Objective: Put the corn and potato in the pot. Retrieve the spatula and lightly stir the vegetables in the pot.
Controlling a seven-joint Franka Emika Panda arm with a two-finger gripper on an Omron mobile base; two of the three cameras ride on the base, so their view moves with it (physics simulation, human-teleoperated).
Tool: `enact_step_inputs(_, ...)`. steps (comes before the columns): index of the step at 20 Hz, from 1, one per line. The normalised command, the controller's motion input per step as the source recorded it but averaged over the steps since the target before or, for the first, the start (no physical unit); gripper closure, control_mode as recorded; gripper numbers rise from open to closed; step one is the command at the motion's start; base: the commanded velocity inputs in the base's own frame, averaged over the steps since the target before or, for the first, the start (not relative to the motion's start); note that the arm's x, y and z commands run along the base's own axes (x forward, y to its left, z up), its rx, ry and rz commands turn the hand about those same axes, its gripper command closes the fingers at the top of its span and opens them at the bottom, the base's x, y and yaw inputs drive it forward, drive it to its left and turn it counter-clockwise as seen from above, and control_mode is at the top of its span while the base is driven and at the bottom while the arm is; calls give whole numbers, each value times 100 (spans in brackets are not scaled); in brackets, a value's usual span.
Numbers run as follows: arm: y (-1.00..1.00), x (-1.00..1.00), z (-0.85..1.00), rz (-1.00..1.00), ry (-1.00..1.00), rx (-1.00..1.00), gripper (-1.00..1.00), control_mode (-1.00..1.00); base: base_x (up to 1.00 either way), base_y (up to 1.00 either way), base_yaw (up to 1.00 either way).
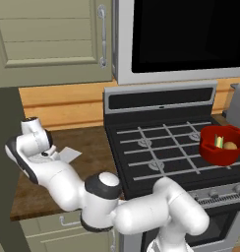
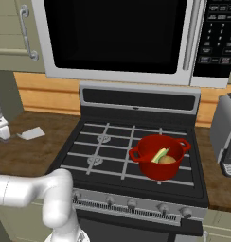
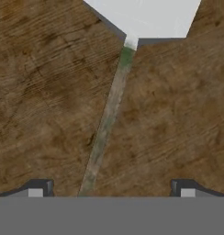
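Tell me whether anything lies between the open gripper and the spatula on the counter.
Nothing visible does. In the hand view the spatula lies flat on bare wooden counter, its handle running between the open gripper tips.

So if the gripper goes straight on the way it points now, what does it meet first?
Most likely the spatula: its thin handle lies on the wooden counter directly ahead, running between the open fingers, a little nearer the left one. The gap to it is hard to judge.
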Motion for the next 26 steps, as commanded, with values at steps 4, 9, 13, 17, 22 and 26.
enact_step_inputs(4, 18, 18, -1, 0, 0, 7, -100, -100, 0, 0, 0)
enact_step_inputs(9, 0, 4, -24, 0, 0, 5, -100, -100, 0, 0, 0)
enact_step_inputs(13, 7, 5, -27, 0, 0, 3, -100, -100, 0, 0, 0)
enact_step_inputs(17, 4, 0, -25, 0, 0, 1, 100, -100, 0, 0, 0)
enact_step_inputs(22, 8, 0, -18, 0, 0, 1, 100, -100, 0, 0, 0)
enact_step_inputs(26, 0, 0, -1, 0, 0, 0, 100, -100, 0, 0, 0)
